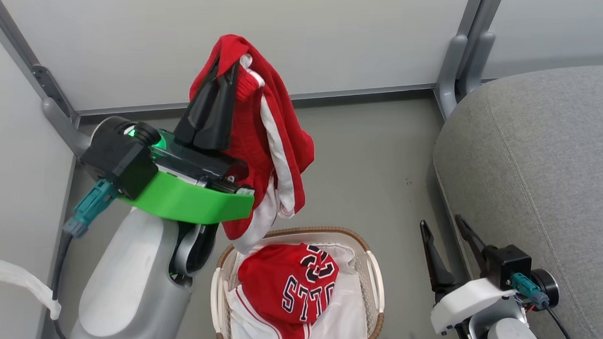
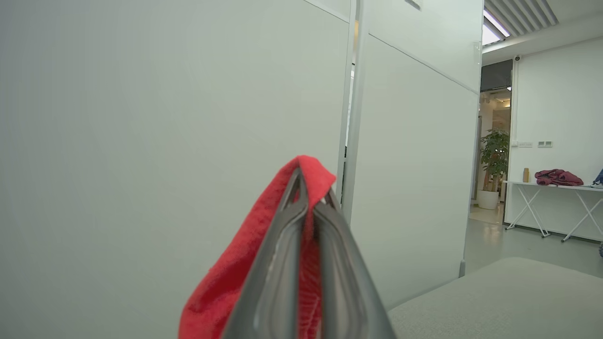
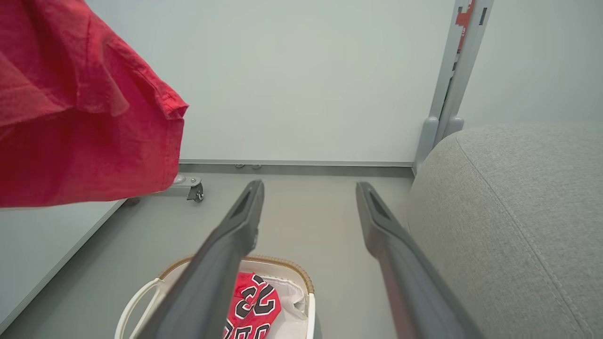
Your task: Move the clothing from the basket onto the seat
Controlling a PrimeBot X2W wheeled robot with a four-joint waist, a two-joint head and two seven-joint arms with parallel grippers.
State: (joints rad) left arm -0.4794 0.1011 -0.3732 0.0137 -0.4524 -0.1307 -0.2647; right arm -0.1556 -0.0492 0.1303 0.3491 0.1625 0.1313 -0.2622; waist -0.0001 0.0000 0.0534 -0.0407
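At left, the robot's left claw (image 1: 226, 65) is raised high over the floor (image 1: 367, 162). It is clamped tight on a fold of the red shorts (image 1: 277, 153), and the left wrist view shows red cloth pinched between the two pressed-together fingers. The shorts hang in a loose drape with their white side stripes showing. Their lowest hem falls in line with the back-left rim of the basket (image 1: 377, 285) in the head view, though the garment looks lifted out of it. In the centre, the basket stands on the floor with the red jersey (image 1: 287, 284) crumpled inside. The jersey's black, white-outlined numbers face up, and it rests on the white liner cloth (image 1: 349, 311). Further right, the right claw (image 1: 441, 222) sits low between the basket and the seat (image 1: 542, 163), its fingers spread apart and holding nothing. At far right, the grey seat carries neither garment on the part that shows. By this evidence the job is under way but nothing is yet delivered. One garment is out of the basket and in the air, and the other has not been picked up. What seems left is to carry the shorts across to the seat, let them go, then fetch the jersey.
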